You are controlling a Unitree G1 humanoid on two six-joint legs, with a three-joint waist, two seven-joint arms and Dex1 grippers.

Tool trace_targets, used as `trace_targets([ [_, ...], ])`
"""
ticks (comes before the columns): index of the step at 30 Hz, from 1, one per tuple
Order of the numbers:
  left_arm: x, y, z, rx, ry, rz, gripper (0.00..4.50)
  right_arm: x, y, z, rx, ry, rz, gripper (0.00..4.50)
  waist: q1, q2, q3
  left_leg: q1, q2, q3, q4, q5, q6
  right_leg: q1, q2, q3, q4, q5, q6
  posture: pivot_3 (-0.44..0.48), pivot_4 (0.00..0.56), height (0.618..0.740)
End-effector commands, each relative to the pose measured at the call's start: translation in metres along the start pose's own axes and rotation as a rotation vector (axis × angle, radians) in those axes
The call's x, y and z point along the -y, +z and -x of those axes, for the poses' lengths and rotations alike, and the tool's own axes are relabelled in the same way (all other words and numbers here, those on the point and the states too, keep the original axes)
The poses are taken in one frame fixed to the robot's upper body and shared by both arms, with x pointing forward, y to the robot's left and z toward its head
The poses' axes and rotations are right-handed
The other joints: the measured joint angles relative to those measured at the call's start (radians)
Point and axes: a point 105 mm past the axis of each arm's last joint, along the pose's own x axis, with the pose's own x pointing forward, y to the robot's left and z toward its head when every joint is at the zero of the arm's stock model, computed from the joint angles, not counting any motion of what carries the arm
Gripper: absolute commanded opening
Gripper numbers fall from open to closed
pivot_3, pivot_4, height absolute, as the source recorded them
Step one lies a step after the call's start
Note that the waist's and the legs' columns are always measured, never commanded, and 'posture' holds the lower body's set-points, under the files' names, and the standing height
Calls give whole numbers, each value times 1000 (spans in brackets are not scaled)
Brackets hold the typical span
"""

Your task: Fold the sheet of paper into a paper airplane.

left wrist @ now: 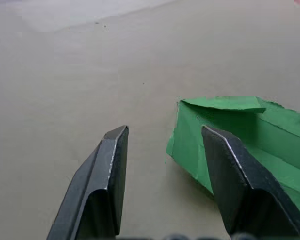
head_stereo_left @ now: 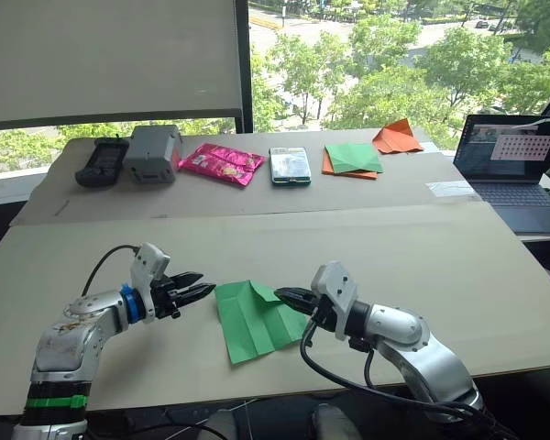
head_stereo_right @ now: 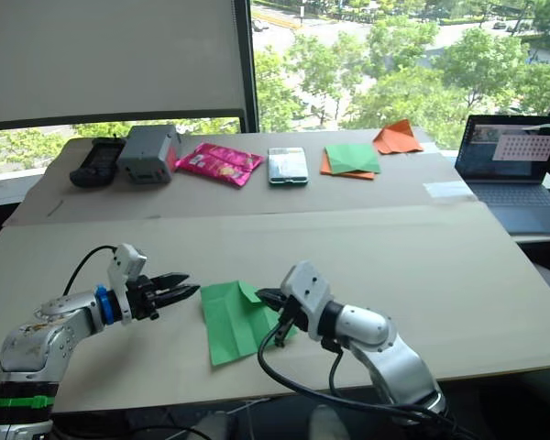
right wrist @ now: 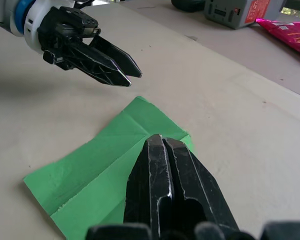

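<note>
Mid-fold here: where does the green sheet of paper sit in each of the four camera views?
Left eye view: the sheet of paper lies low centre on the table, between both claws.
Right eye view: low, just left of centre.
Left wrist view: at the right, beside the far finger.
Right wrist view: under the shut right claw, spreading lower left.
Shared landmark: the left claw beside the sheet's edge.

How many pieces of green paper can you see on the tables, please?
2: the sheet of paper lies on the near table between the left gripper and right gripper; a second green sheet rests on orange paper on the far table.
</note>
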Motion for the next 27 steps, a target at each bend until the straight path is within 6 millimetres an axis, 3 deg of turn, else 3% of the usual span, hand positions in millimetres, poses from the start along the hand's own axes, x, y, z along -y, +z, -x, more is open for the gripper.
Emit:
trace_targets([
  [1,11,9,-6,46,0,-7,3106,3,14,0,56,4,46,0,7,0,0,-1,0,0,0,0,0,0,0,0,-2,0,0,0,150,732],
  [9,7,-14,-23,25,65,59,3106,4,15,0,57,5,43,0,-1,2,0,-2,0,0,1,0,0,-1,0,-1,-10,0,0,0,150,732],
  [15,5,-14,-32,14,67,48,3106,6,16,0,56,-9,39,0,2,5,-2,-1,0,0,1,0,0,0,0,-1,-9,0,0,0,150,732],
  [18,6,-13,-35,1,53,6,2300,6,15,1,53,-15,35,0,3,5,-2,-2,0,0,2,0,0,-1,0,0,-9,0,0,0,150,732],
  [24,6,-11,-37,-25,33,-63,280,6,14,0,52,-22,32,0,2,5,-2,-2,0,0,2,0,0,-1,0,0,-9,0,0,0,150,732],
  [25,5,-10,-37,-28,34,-71,31,6,14,0,52,-24,32,0,1,5,-2,-2,0,0,2,0,0,-1,0,0,-9,0,0,0,150,732],
  [27,3,-6,-37,-44,35,-121,31,7,12,0,43,-33,32,0,1,5,-2,-2,0,0,1,0,0,-1,0,0,-9,0,0,0,150,732],
])
